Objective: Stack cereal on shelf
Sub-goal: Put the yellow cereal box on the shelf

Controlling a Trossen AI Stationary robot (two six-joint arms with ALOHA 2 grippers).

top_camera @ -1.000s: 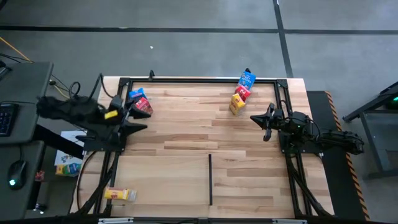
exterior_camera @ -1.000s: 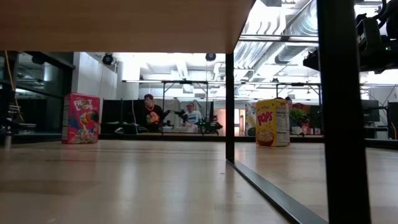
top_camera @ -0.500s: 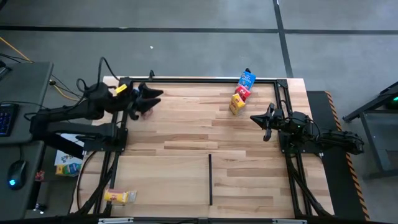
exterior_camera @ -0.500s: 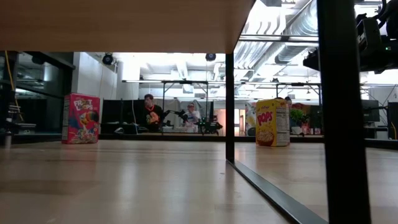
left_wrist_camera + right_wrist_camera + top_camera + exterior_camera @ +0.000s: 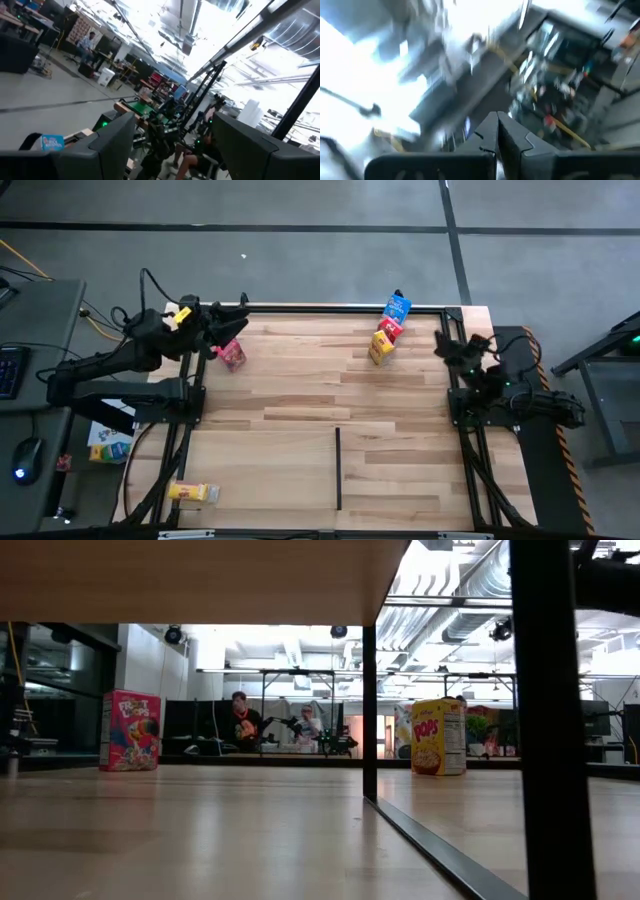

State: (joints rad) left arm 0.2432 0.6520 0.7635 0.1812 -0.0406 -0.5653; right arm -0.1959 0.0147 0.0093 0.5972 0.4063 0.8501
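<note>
My left gripper (image 5: 232, 328) hangs open over the table's far left corner, just beyond a red carton (image 5: 232, 356) that stands on the table. In the left wrist view its fingers (image 5: 112, 145) stand wide apart with nothing between them. A blue (image 5: 397, 307), a red (image 5: 390, 328) and a yellow carton (image 5: 380, 349) stand in a row at the far right. Another yellow carton (image 5: 192, 493) lies at the near left edge. My right gripper (image 5: 448, 345) is shut and empty by the right edge. A small blue carton (image 5: 50, 142) shows far off in the left wrist view.
A black frame (image 5: 330, 308) runs round the table, and a thin black upright (image 5: 338, 470) stands in its near half. In the low view a wooden shelf board (image 5: 200, 580) spans the top and a thick post (image 5: 545, 720) stands close. People sit in the room behind.
My left gripper has swung from the table's left edge toward the far left corner, passing over the blue and red cartons there. That blue carton no longer shows in the high view. My right gripper has drawn back toward the right edge and tipped upward.
</note>
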